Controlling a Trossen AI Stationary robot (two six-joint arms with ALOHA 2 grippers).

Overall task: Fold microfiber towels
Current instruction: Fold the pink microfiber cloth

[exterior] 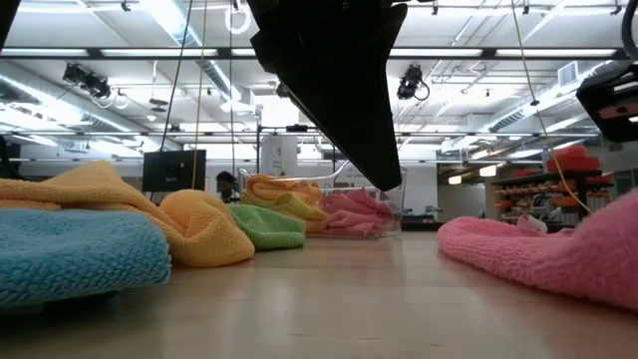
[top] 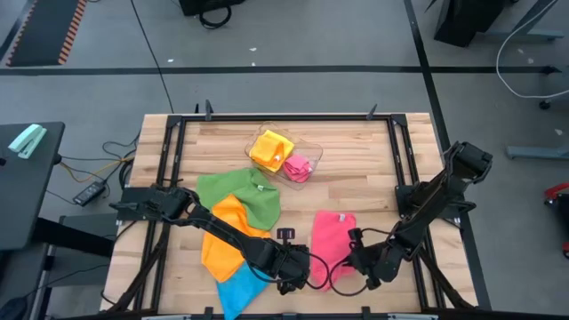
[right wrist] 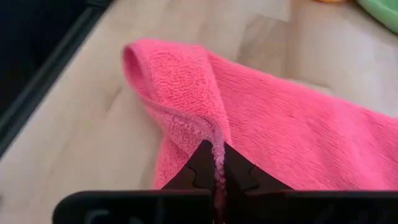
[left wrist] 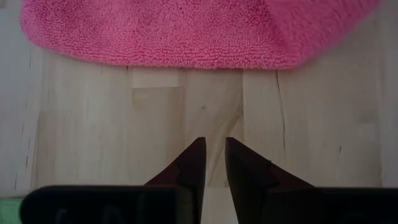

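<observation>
A pink microfiber towel (top: pixel 331 233) lies on the wood near the table's front, right of the middle. My right gripper (right wrist: pixel 217 163) is shut on it at its near right side (top: pixel 354 258). My left gripper (left wrist: pixel 214 146) hovers over bare wood just left of the towel's near edge (top: pixel 298 267). Its fingers stand a little apart with nothing between them. Green (top: pixel 238 191), orange (top: pixel 224 238) and blue (top: pixel 240 289) towels lie overlapping at the left. They also show in the low view, with the pink towel (exterior: pixel 558 254) at the right. My right gripper pinches the pink towel's hemmed edge (right wrist: pixel 214 140) between its two fingers. It comes slanting down from the table's right side. The cloth by the fingers is drawn up into a raised fold (right wrist: pixel 168 74). The rest of the towel lies flat on the table.
A clear plastic tray (top: pixel 313 149) stands at the back middle and holds a yellow towel (top: pixel 271 149) and a pink one (top: pixel 299 166). A black frame (top: pixel 400 151) runs along the table's edges. Bare wood lies between the tray and the pink towel.
</observation>
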